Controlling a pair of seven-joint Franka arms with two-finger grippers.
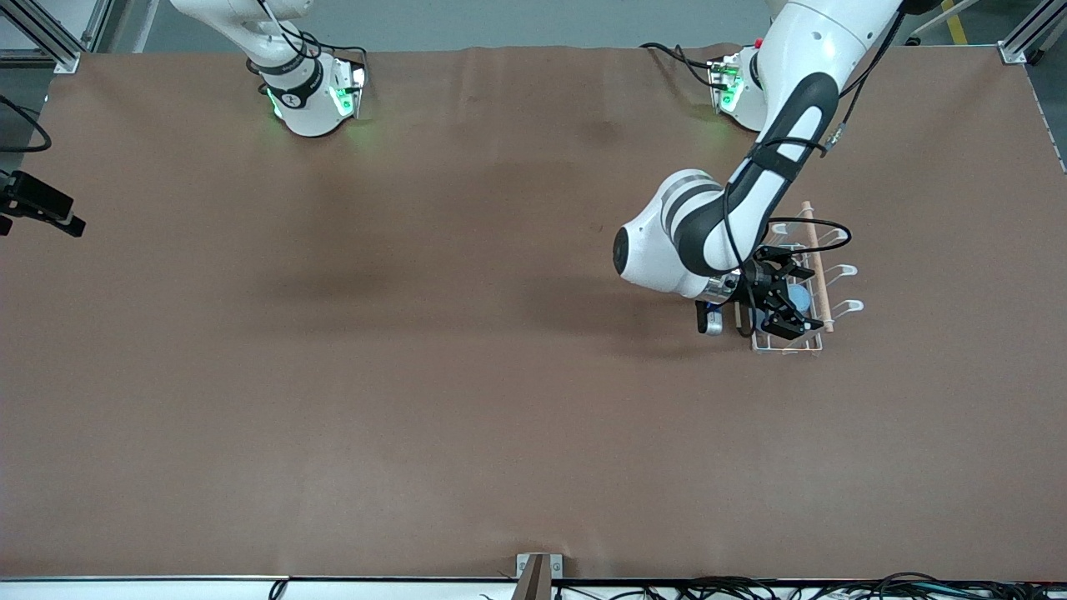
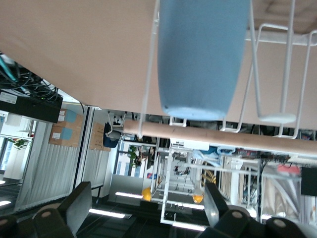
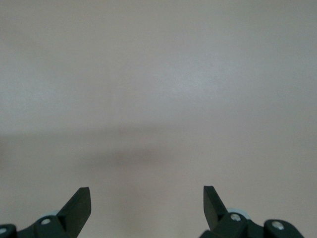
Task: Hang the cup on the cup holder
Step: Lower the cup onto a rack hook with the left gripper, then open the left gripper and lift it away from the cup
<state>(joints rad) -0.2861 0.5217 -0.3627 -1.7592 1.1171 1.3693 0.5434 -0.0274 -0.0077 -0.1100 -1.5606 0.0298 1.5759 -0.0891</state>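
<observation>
The cup holder (image 1: pixel 813 283) stood on the brown desk (image 1: pixel 417 333) toward the left arm's end, a white wire rack with a light wooden rod (image 1: pixel 816 265) along its top and looped prongs angling up from it. The cup (image 1: pixel 798 297), a small light blue tumbler, sat on one of those prongs on the side of the rack that faced the right arm's end of the desk, close under the rod. In the left wrist view the cup (image 2: pixel 200 59) hung over a wire prong with its narrower base pointing toward the wooden rod (image 2: pixel 218 136), and white wire loops of the cup holder (image 2: pixel 282 74) showed beside it. The left pincer (image 1: pixel 779 302) hovered right at the rack, just beside the cup; its two dark fingers (image 2: pixel 79 206) were spread apart with nothing between them, clear of the cup, so the pincer was released. The right arm waited near its base at the top of the front view, its pincer visible at the far left edge. In the right wrist view the right pincer (image 3: pixel 147 203) was likewise released, its fingers (image 3: pixel 79 203) wide apart over bare desk (image 3: pixel 158 99).
</observation>
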